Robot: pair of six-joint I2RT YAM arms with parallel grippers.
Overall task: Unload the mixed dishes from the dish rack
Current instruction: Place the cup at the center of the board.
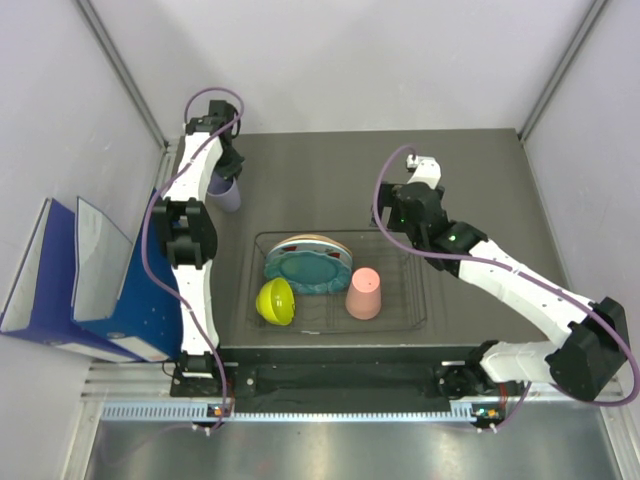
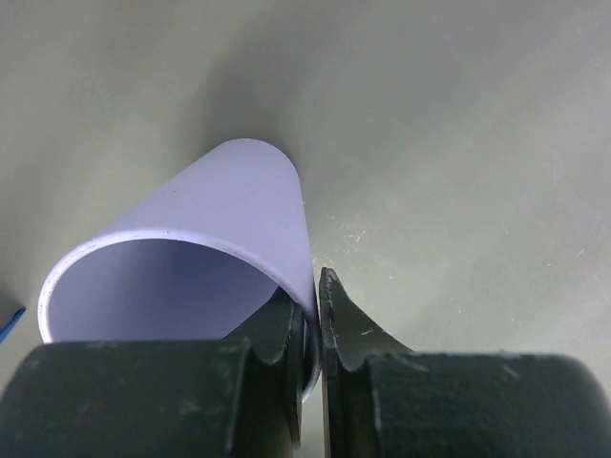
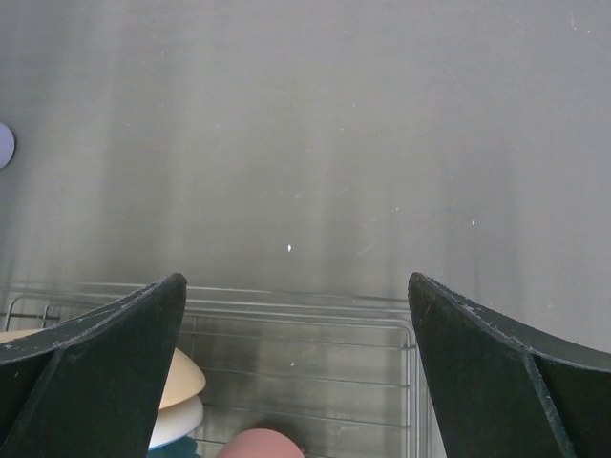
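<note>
The dark wire dish rack (image 1: 412, 300) sits mid-table. It holds the teal scalloped plate (image 1: 308, 270) standing on edge, with the white plate and the peach plate (image 1: 312, 239) behind it. It also holds the yellow-green bowl (image 1: 276, 301) on its side and the salmon-pink cup (image 1: 364, 293) upside down. My left gripper (image 1: 224, 172) is at the table's back left. It is shut on the rim of the lavender cup (image 2: 220, 210), one finger (image 2: 277, 324) inside and one outside. My right gripper (image 3: 294, 279) is open and empty above the rack's back right corner (image 3: 382, 329).
Blue binders (image 1: 70, 290) stand off the table's left edge. Grey walls close in the back and both sides. The peach plate (image 3: 183, 375), white plate (image 3: 177, 420) and salmon-pink cup (image 3: 258, 445) show at the bottom left of the right wrist view.
</note>
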